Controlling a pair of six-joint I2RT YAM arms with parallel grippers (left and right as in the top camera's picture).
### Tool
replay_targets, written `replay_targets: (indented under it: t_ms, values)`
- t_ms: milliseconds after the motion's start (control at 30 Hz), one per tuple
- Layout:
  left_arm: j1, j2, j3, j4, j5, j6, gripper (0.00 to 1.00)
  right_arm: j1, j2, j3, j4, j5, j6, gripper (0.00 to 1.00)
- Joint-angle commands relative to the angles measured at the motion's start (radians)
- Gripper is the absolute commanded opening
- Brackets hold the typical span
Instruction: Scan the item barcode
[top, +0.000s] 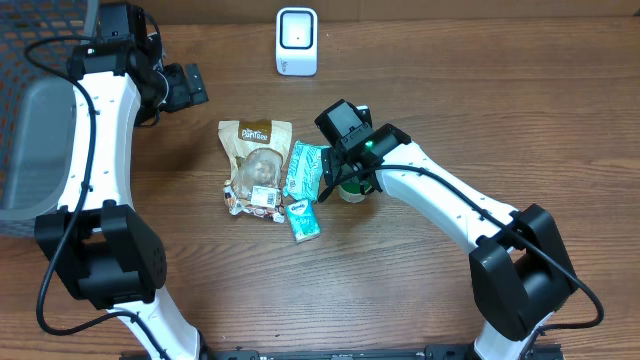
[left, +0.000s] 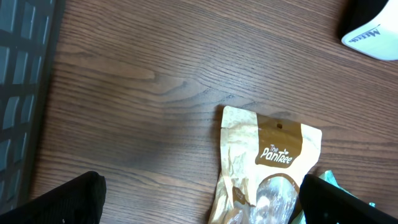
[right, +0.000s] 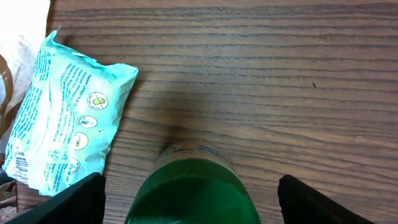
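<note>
Green-capped bottle (right: 186, 190) stands upright, long axis vertical, cap up, between the right gripper's (right: 196, 202) spread fingers; the left gripper (left: 202, 199) is also spread wide.

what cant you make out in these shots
Green-lidded container: label and barcode; right wrist view shows mainly its lid, cut by the bottom edge; overhead, the right gripper mostly covers it.
Brown pouch: lower half cut off by the left wrist view's bottom edge.
Teal packet: print too small to read in the right wrist view.

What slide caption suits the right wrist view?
Open right gripper straddles a green-capped bottle, teal packet lying apart on the wooden table.
</note>
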Motion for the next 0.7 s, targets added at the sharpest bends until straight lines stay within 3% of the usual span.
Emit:
replay_targets:
  t_ms: [0, 267, 333, 467, 667]
  values:
    - [-0.008, -0.014, 0.013, -0.002, 0.011, 0.016, 1.0, -0.006, -0.014, 0.011, 0.003, 0.013, -0.006, 0.85]
    - [-0.007, -0.014, 0.013, -0.002, 0.011, 0.016, 1.0, -0.007, -0.014, 0.011, 0.003, 0.014, -0.006, 0.92]
    - [-0.007, -0.014, 0.013, -0.002, 0.011, 0.016, 1.0, -0.007, -0.014, 0.011, 0.002, 0.014, -0.008, 1.0]
    - [-0.007, -0.014, 0.013, -0.002, 0.011, 0.016, 1.0, -0.007, -0.014, 0.011, 0.007, 0.013, -0.102, 1.0]
    - [-0.007, -0.014, 0.013, -0.002, 0.011, 0.016, 1.0, -0.006, -0.014, 0.011, 0.011, 0.014, -0.118, 1.0]
